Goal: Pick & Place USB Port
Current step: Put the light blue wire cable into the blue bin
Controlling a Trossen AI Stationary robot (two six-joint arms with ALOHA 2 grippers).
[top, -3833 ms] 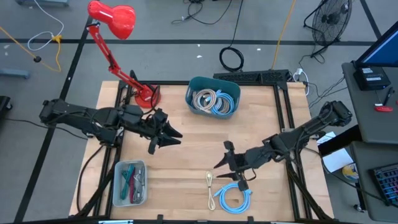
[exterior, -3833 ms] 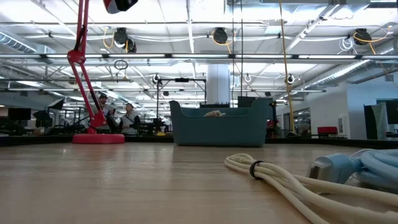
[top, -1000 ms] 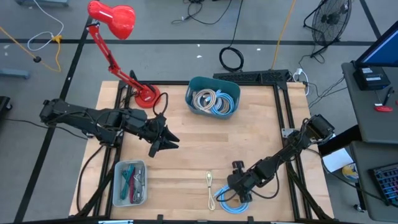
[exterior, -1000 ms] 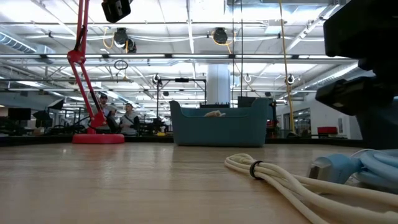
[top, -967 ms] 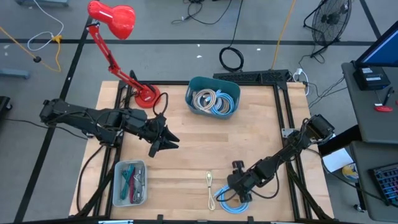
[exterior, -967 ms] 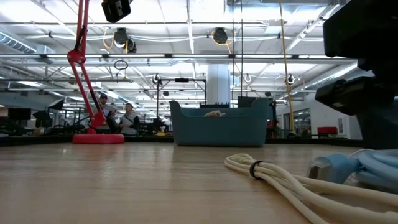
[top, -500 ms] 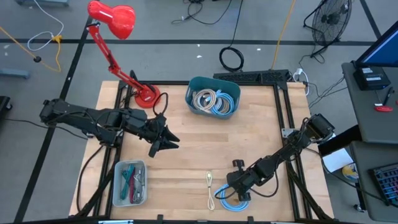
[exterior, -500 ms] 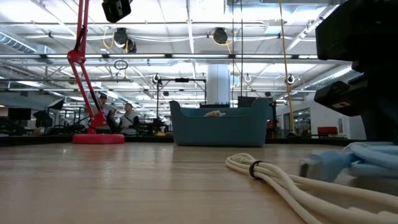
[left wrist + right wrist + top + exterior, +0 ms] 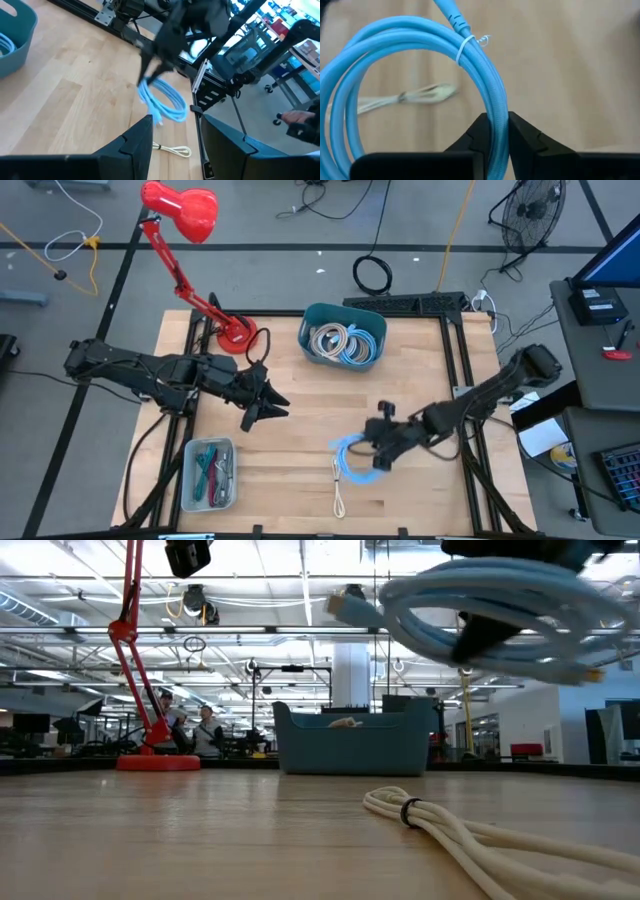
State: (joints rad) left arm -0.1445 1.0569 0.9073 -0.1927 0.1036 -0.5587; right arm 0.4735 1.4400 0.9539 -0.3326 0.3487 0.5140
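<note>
I hold the blue cable coil point(image 9: 349, 459) clamped in the right pincer point(image 9: 377, 452), lifted clear of the desk point(image 9: 300, 395); placement into the teal bin point(image 9: 343, 337) remains, left pincer point(image 9: 272, 409) idle and spread.

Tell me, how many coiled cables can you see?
4, maybe more hidden: a light-blue coil held aloft by the right gripper, a cream bundle on the wooden table, and two coils in the teal bin.

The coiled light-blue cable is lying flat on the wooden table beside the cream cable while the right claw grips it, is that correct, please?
Not quite: the coiled light-blue cable is lifted clear of the wooden table, as the low view shows. The right claw does grip it, and the cream cable remains on the table.
</note>
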